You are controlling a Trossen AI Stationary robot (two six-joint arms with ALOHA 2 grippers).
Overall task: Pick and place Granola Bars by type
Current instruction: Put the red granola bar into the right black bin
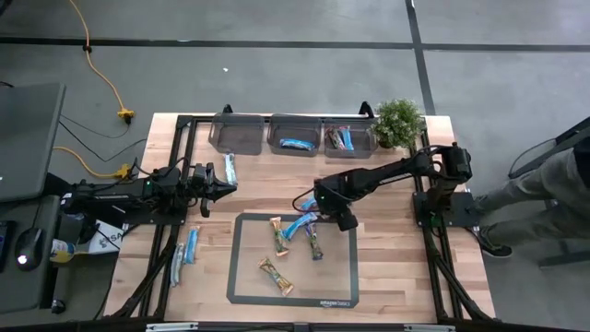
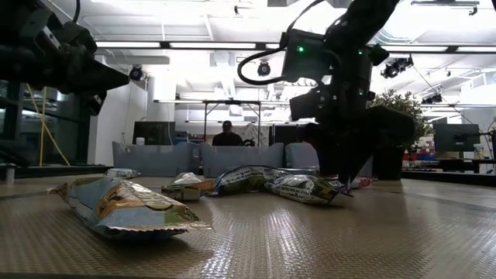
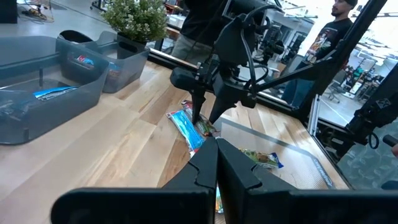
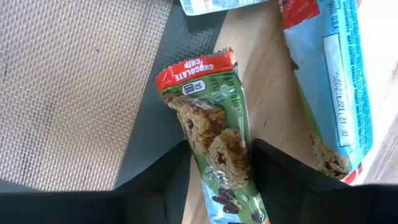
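My right gripper [image 1: 319,210] is down at the far edge of the dark mat [image 1: 241,277], closing on a green chocolate-chip bar [image 4: 214,146], which also shows in the low view [image 2: 306,188]. A pale blue bar [image 4: 336,93] lies beside it on the wood. Several more bars lie flat on the mat, among them a tan one [image 1: 276,276] and a green one [image 1: 314,244]. Two blue bars [image 1: 184,251] lie at the near left and one [image 1: 230,168] by my left gripper [image 1: 230,185], which hovers shut and empty at the table's left [image 3: 217,144]. My right gripper has the green bar's two long edges [image 4: 239,171] between its two fingers [image 4: 280,177], about halfway along the bar. The fingers come from above, pointing down, and lie across the bar. The bar lies flat, one end on the mat's rim, the rest on the wood.
Three clear grey bins stand along the far edge: the left one [image 1: 237,132], the middle one [image 1: 295,135] with a blue bar, the right one [image 1: 348,136] with red-pink bars. A potted plant [image 1: 398,120] stands at the far right. People show in the room behind.
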